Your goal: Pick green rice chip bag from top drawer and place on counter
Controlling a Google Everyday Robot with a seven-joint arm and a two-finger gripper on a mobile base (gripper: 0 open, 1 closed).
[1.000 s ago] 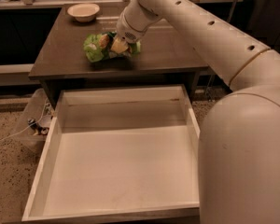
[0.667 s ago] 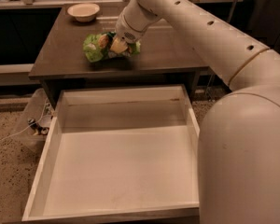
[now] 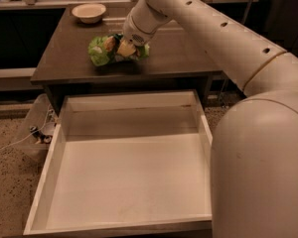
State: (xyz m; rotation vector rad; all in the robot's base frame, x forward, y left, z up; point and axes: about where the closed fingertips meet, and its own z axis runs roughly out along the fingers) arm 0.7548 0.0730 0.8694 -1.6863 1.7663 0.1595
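- The drawer (image 3: 129, 182) stands pulled far out from under the counter (image 3: 188, 53), toward the camera; only its bare white floor and white inner walls show.
- A thin dark line runs along the drawer's back wall, near its top edge.
- A pale shallow bowl (image 3: 89, 12) sits on the counter's far left corner, well apart from the bag; what it holds cannot be told.
- Left of the drawer, on the speckled floor (image 3: 5, 192), lies a clear plastic bin (image 3: 32, 125) with a white cable and some small dark bits at it; which are inside cannot be told.
- The bag (image 3: 100, 51) lies on the counter, left of the middle and near the front edge, above the drawer's back left part.
- It is bright green and crumpled, bunched into a lump, with a pale patch on its upper side; any lettering is too small to read.
- The gripper (image 3: 125, 47) is down on the bag's right half, touching it, at the end of the white arm (image 3: 213, 33) that reaches in from the right.
- Whether the gripper grips the bag or merely rests at it cannot be told.
- Behind the counter runs a long pale ledge (image 3: 39, 5) with dark panels under it.
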